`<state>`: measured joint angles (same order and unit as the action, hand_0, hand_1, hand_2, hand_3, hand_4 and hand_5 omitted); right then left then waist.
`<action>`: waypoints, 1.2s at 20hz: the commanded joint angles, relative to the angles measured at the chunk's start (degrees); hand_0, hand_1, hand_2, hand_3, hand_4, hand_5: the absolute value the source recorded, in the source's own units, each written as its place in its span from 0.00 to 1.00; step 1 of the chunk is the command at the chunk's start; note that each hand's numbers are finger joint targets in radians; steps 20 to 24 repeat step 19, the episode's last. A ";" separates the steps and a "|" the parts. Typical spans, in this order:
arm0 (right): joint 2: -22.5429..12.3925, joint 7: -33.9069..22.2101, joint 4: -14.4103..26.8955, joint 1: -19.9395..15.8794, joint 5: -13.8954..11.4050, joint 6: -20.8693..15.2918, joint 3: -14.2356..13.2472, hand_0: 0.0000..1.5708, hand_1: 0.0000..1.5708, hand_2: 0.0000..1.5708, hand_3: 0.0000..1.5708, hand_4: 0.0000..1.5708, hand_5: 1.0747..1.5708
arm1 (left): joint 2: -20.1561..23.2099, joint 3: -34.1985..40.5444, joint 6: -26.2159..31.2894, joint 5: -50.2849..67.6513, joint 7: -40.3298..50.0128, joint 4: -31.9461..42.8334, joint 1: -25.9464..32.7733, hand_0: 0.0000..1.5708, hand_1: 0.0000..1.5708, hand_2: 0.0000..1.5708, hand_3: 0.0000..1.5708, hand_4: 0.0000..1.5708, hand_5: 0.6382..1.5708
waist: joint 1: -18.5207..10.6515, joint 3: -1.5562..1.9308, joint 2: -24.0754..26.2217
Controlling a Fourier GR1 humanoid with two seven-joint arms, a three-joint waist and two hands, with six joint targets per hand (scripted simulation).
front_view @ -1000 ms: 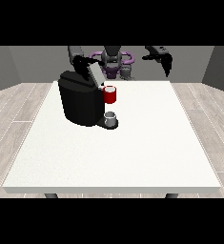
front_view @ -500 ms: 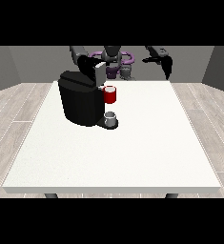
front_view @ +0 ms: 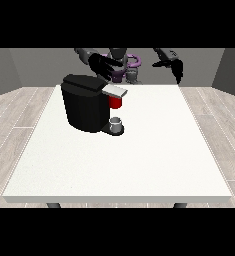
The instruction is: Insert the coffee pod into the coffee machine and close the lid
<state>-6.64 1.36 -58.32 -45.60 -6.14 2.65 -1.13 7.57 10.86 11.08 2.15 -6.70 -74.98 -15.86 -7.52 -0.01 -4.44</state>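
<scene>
Front view: both hands hover, fingers spread (holding nothing), one [front_view: 103,65] above the coffee machine [front_view: 86,102], the other [front_view: 173,65] raised.

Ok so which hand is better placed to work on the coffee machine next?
Probably the robot's right hand, at the view's left: it hovers just behind and above the coffee machine. The other hand, at the view's right, hangs far off past the table's back corner.

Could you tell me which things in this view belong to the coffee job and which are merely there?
Belonging to the job:
coffee machine
its grey lid
hand at the view's left, above the machine
red thing at the machine

Merely there:
grey thing on the machine's base
hand at the view's right
</scene>
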 commanded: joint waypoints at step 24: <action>6.61 8.89 -10.42 22.52 11.43 -2.19 12.40 0.00 0.00 0.00 0.00 0.10 1.00 | -2.90 -0.85 -3.72 -1.44 -6.67 3.36 7.30 0.00 0.00 0.00 0.00 0.12 1.00 | 8.63 0.00 10.83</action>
